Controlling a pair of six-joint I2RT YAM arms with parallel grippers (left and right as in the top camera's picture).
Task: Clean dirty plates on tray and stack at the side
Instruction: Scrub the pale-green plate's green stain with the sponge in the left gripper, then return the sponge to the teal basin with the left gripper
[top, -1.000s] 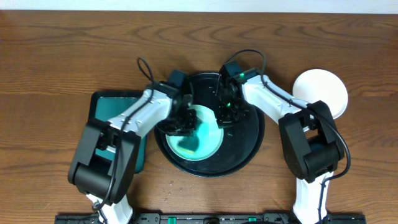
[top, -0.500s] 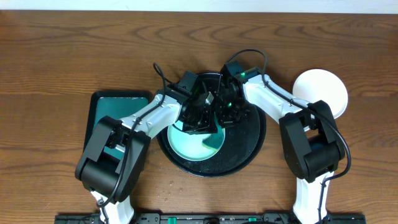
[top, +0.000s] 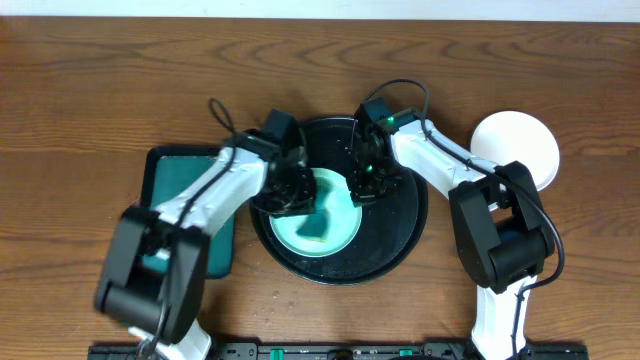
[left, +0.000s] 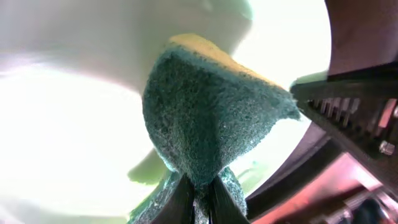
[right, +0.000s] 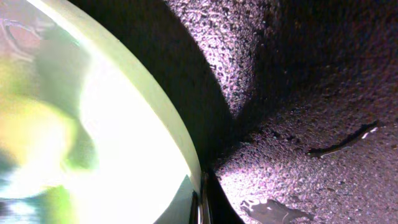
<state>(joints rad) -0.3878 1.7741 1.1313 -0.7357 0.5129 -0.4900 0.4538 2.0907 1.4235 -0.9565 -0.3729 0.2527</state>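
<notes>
Tray (top: 400, 240) holds one mint plate (top: 338, 212) below left gripper (top: 290, 190), which clamps sponge (left: 211, 112). Right gripper (top: 362, 188) pinches plate rim.

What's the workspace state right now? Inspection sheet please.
Surface: brown wooden table.
Job's things: mint plate on black tray; white plate on table, right.
Clutter: teal tray left, partly under left arm.
End effectors: left end effector shut on sponge over the plate; right end effector shut, apparently pinching its rim.
Cables: black loop by each wrist, none on the plates.
Surroundings: nothing seen.
</notes>
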